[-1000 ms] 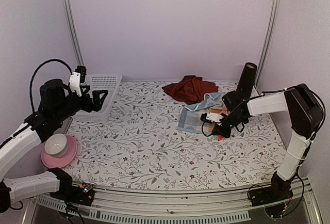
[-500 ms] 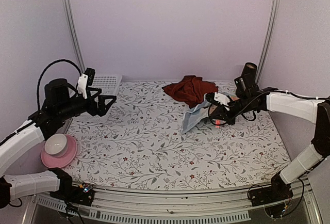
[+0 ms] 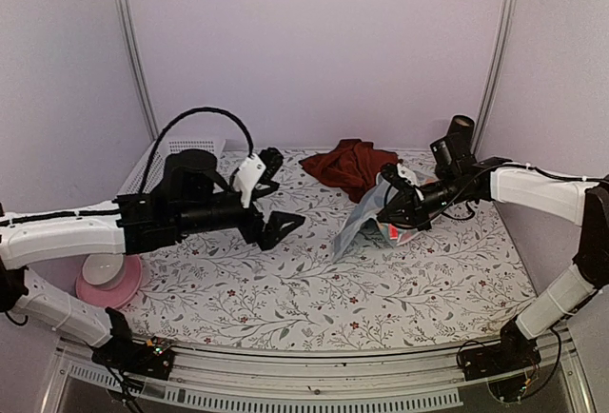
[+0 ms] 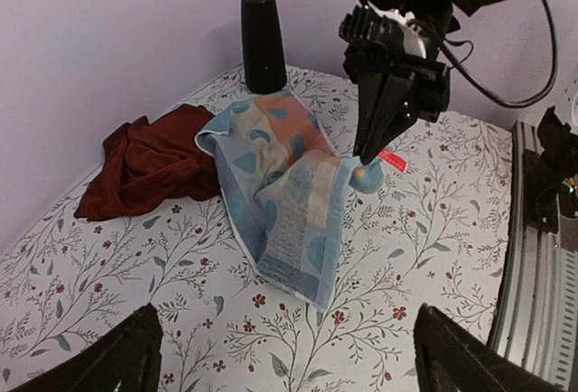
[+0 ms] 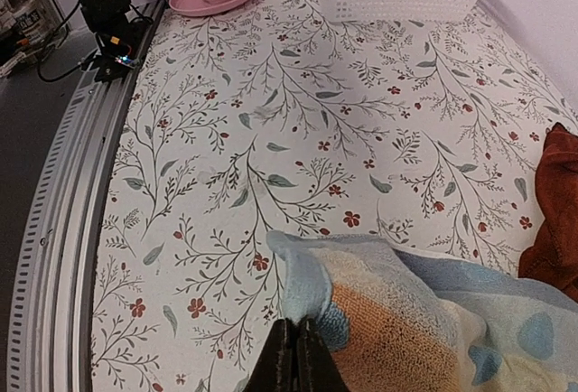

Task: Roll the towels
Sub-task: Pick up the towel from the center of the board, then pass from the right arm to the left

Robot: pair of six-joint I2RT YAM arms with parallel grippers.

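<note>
My right hand [image 3: 385, 213] has its fingers pressed together, pinching an edge of the checked towel [image 4: 280, 202] and holding that edge up off the surface [image 3: 285, 289]. The towel hangs in a long drape. Its long axis slants from the pinch down towards my left side, and its lower end lies on the surface. The maroon towel [image 3: 350, 163] lies crumpled just beside it, towards the far edge. My left hand [image 3: 285, 186] hovers spread wide, pointing at the checked towel, well apart from it.

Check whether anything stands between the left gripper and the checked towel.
Nothing visible: only bare table lies between the open left gripper and the checked towel, which the right gripper pinches by one edge.
</note>
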